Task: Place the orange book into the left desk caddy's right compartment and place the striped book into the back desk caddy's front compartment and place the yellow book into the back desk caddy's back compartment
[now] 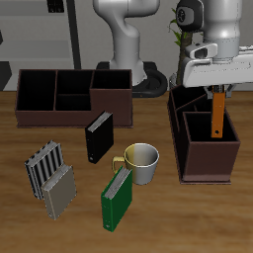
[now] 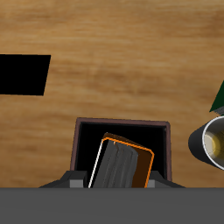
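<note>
Lying nearest the table's front edge are a green book [image 1: 118, 201], a striped book and a grey book [image 1: 43, 164] [image 1: 59, 190], the green one tilted against the foot of a cream mug [image 1: 142, 160]. A little farther back a black book [image 1: 99, 136] stands upright on the wooden table [image 1: 158, 222]. Farther back again, the left desk caddy [image 1: 206, 163] stands below the orange book [image 1: 217, 112], which is upright above one of its compartments with its upper end between the fingers of the gripper [image 1: 217, 91], whose jaws are clamped on the book. The wrist view shows the orange book [image 2: 122, 164] above a dark compartment. At the rear of the table sits the back desk caddy [image 1: 71, 111], with the robot's white base behind it.
</note>
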Controlling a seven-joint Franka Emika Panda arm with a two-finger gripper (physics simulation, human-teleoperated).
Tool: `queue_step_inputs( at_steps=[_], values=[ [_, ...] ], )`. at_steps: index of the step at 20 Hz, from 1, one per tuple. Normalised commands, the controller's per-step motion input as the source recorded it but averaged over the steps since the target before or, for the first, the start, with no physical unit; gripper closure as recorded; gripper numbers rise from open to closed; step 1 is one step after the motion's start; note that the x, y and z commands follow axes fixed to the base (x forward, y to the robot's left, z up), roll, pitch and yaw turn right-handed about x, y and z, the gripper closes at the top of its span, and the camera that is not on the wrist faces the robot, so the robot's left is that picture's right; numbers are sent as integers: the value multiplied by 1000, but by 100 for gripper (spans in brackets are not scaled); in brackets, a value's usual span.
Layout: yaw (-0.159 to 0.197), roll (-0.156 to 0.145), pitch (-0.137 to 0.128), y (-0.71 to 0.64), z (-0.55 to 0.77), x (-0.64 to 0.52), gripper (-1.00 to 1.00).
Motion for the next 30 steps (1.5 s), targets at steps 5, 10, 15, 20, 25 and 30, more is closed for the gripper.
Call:
queue_step_inputs(
  at_steps=[5,10,15,20,25,30],
  values=[
    [30,18,0,-12,-291,15,100],
    [18,-9,43,-110,-386,97,100],
    [-45,-44,78,-181,-351,124,-100],
    [0,19,15,-36,-28,-23,-100],
    [1,13,-17,-25,209,-151,-100],
    [14,21,-45,-112,352,-186,-100]
  ],
)
